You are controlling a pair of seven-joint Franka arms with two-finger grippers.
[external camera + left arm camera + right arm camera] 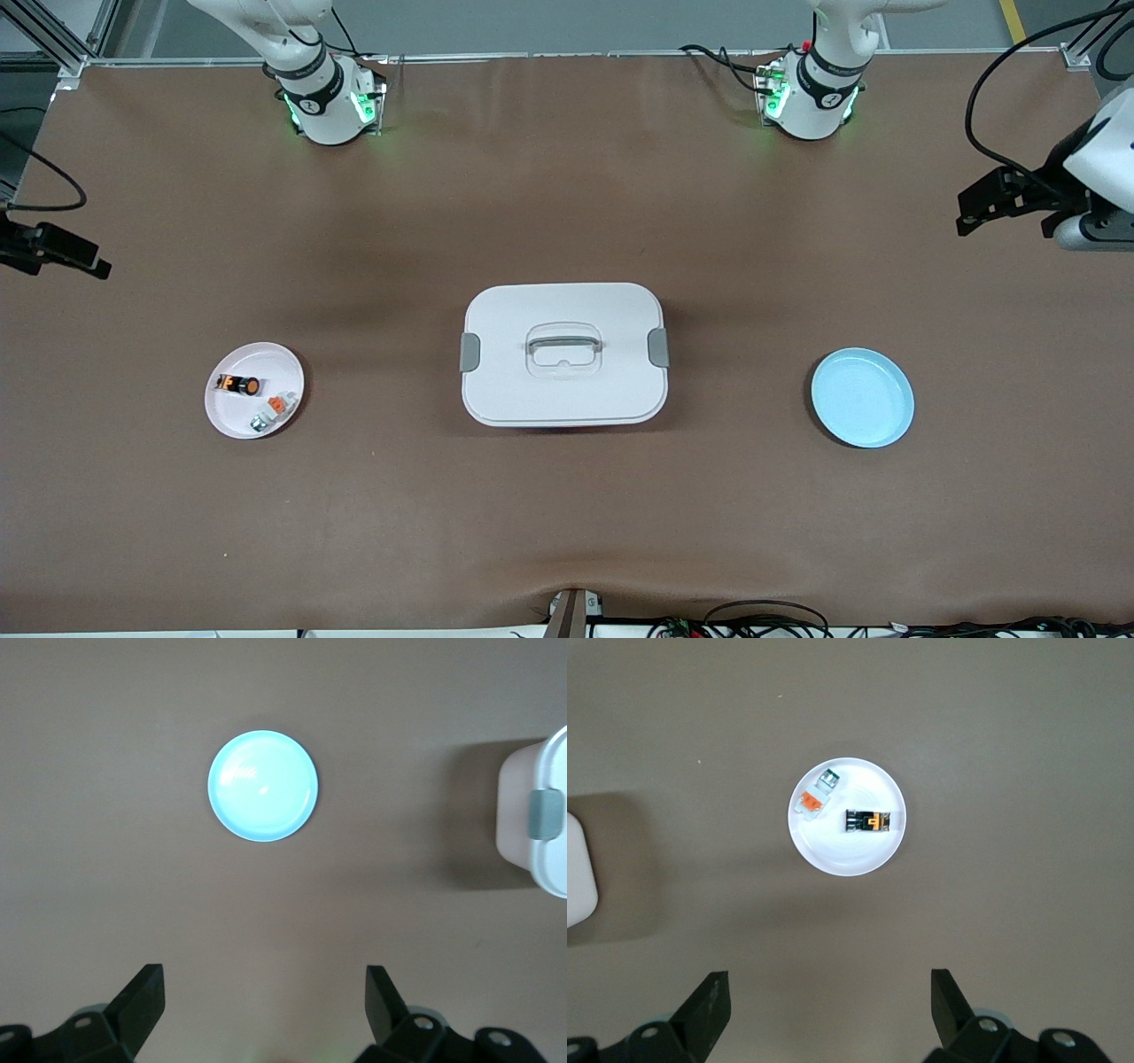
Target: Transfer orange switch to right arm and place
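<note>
Front view: brown desk w/ two white arms, bases along the top edge. A white lidded box w/ grey side clips and a grey handle sits mid-desk. A white plate lies toward the right arm's end; a blue plate lies toward the left arm's end, nothing on it. Both plates are well apart from the box, roughly level w/ it.

On the white plate: the switch, a small black block w/ a round orange cap, lying on its side. Just beside it, nearer the front camera, a white-grey piece w/ an orange tab. The two do not seem to touch.

Left gripper hangs in the air at the desk's edge on the left arm's end, holding nothing. Right gripper hangs at the edge on the right arm's end, only partly in frame, also holding nothing.

Left wrist view: black fingers spread wide, nothing between them, high over bare desk; blue plate and a corner of the box below.

Right wrist view: fingers spread wide, nothing between them, high over bare desk; white plate w/ switch and tabbed piece below.
</note>
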